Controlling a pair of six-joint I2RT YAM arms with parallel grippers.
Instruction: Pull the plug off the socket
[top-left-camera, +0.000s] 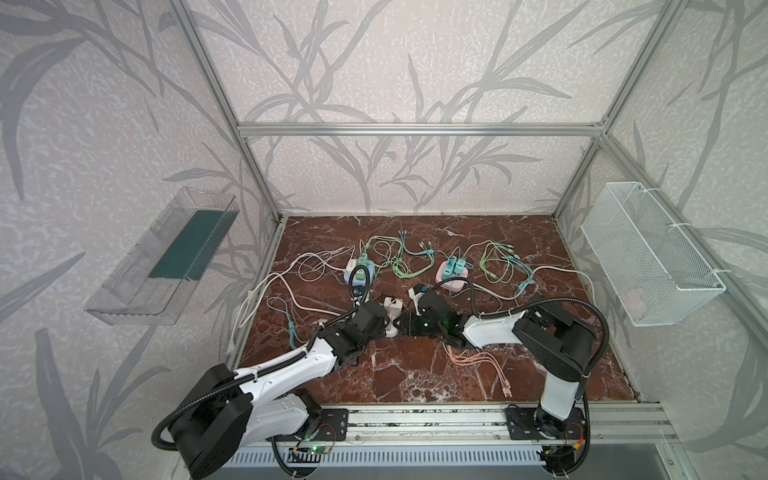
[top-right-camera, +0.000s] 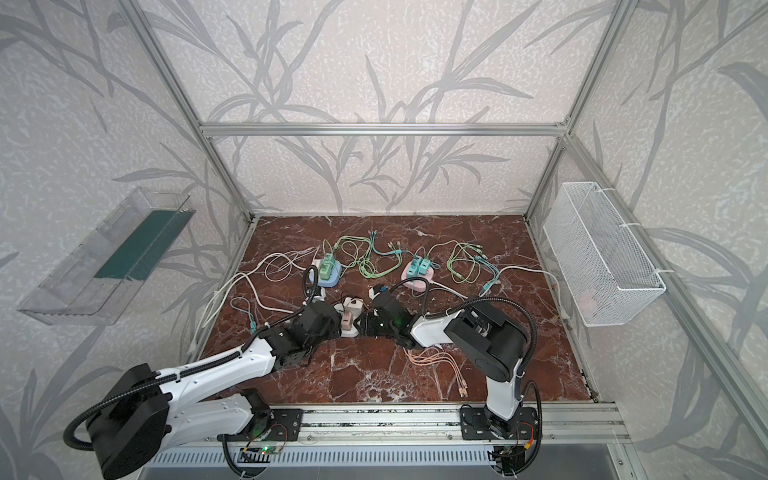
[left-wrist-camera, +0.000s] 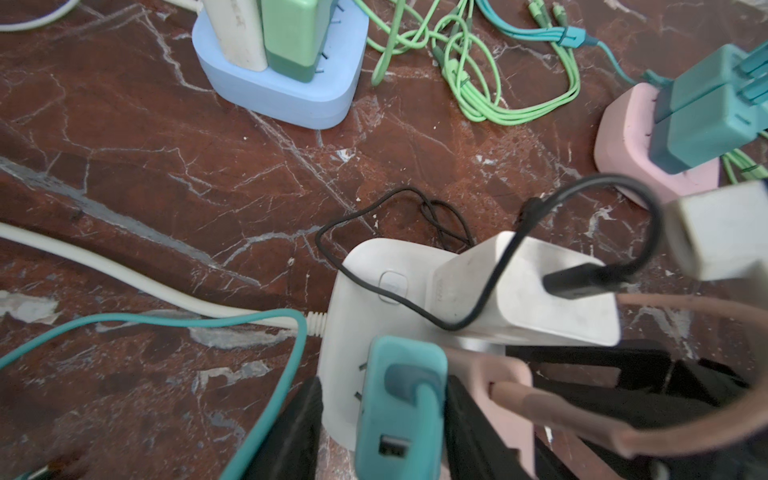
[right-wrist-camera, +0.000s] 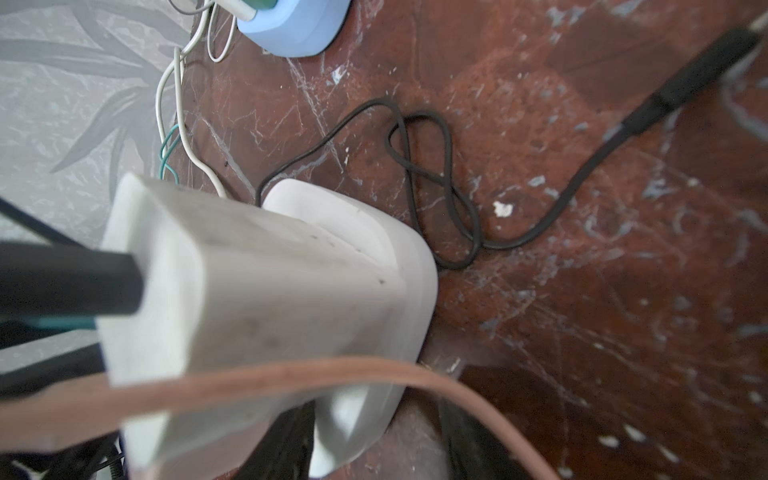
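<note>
I am working on the white socket (left-wrist-camera: 374, 266), which is sitting near the middle of the marble table (top-left-camera: 415, 374), nearer to me than the blue socket (left-wrist-camera: 282, 95) on the far left and the pink socket (left-wrist-camera: 615, 145) on the far right. The plug I am after is the teal plug (left-wrist-camera: 401, 399), standing in the socket's left end with its teal cable (left-wrist-camera: 266, 374) trailing off to the left.

The left gripper (left-wrist-camera: 380, 399) is reaching in from the left, and its jaws are part open on either side of the teal plug. A strip of white is showing beside one finger, so that grip is not closed yet. The right gripper (right-wrist-camera: 370, 419) is coming in from the right and has its jaws part open at the end of the white socket, not yet closed to brace it.

I am seeing several risks:
- **Socket lifting:** if the right hold slips on the smooth casing, the whole block may rise with the plug.
- **Pink plug:** the pink plug (left-wrist-camera: 494, 374) is standing just beside the teal one, touching my inner finger, so a skewed pull may drag it loose too.
- **Cables:** the pink cable (left-wrist-camera: 623, 440) is arching across both wrists and may hook a finger. The black lead (left-wrist-camera: 582, 281) from the white charger (left-wrist-camera: 528, 291) is looping close by.
- **Jammed pins:** pulling at a tilt may jam the pins instead of freeing them.
</note>
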